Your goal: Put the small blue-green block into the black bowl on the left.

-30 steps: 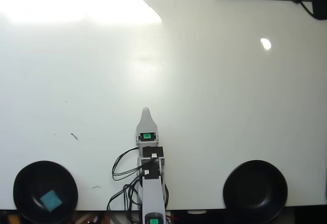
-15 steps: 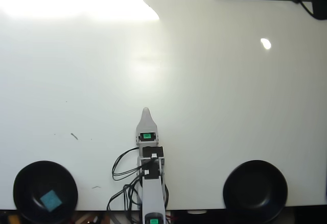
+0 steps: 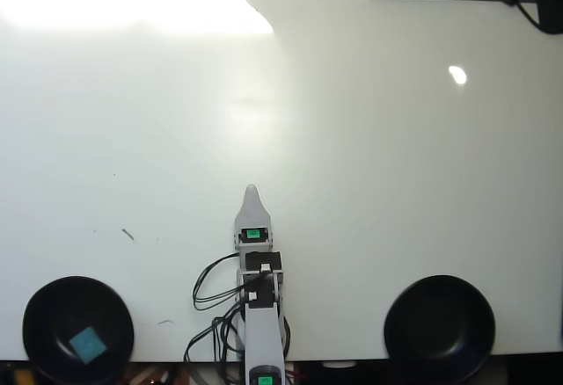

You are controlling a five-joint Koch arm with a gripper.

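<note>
Small blue-green block (image 3: pixel 87 344) lies inside the black bowl (image 3: pixel 42 304), a little below the bowl's middle in the overhead view, flat on the bowl's floor. Nothing has shifted against the earlier pictures: block, both bowls and arm sit exactly where they were half a second and a second ago. That bowl stands at the lower left corner of the white bench (image 3: pixel 369 192); to the right of it the arm (image 3: pixel 261 315) reaches up the picture from the bench's near edge, stretched straight. Its hand (image 3: pixel 252 193) ends in a single pale pointed tip well apart from the bowl; only one tip shows from above, so I cannot tell whether it is wide or closed, and it holds nothing visible. Farther right of the arm sits the twin black bowl (image 3: pixel 440 325). Green labels on the arm's motors are too small to read.
</note>
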